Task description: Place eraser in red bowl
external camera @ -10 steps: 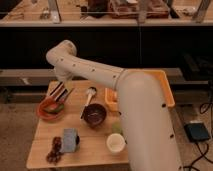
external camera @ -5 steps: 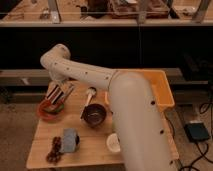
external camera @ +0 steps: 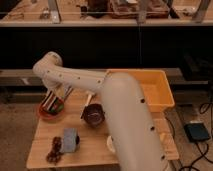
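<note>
Although the striped dark-and-pale rectangular eraser [external camera: 51, 101] is already above the round shallow orange-red bowl [external camera: 51, 111], I judge the task as nearly done and not finished. The block stands tilted, its lower end inside the bowl, and the two-finger gripper [external camera: 55, 100] at the end of the white arm [external camera: 75, 80] is right on it, at the left edge of the light wooden table [external camera: 90, 145]. The fingers seem closed on the eraser, so the release is what remains, and after it the arm must go up.

About the containers: the red bowl seems to hold a green item besides the eraser. The dark brown round bowl [external camera: 93, 116] in the middle looks to have something inside, which I cannot identify. The large yellow plastic tray [external camera: 150, 90] is at the right; it looks empty. A grey-blue block [external camera: 70, 140] lies near the front.
</note>
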`<state>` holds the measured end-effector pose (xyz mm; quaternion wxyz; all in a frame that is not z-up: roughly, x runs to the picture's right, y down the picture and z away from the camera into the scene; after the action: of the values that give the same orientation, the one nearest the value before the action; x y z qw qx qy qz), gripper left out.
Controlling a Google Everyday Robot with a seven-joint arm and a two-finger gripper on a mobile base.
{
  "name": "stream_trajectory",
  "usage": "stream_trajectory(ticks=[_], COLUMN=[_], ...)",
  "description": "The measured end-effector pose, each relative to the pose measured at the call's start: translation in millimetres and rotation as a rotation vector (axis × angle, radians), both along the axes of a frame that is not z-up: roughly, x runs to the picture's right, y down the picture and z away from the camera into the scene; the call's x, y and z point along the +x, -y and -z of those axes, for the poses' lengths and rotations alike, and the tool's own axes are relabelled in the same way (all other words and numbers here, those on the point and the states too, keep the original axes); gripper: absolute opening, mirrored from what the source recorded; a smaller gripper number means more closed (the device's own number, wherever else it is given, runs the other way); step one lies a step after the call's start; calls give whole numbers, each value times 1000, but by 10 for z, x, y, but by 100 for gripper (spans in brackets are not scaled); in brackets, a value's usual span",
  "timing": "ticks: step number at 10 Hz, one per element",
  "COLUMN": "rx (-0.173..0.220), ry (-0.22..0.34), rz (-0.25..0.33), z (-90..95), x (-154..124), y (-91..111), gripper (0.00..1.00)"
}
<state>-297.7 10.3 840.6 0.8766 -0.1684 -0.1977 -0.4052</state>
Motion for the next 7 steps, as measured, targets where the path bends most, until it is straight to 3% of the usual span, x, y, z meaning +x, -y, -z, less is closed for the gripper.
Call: stream_trajectory(ticks=[7], rx=[-41], ry=[36], rz=[30], z=[-18], x=[-45], y=[-87], gripper=[72])
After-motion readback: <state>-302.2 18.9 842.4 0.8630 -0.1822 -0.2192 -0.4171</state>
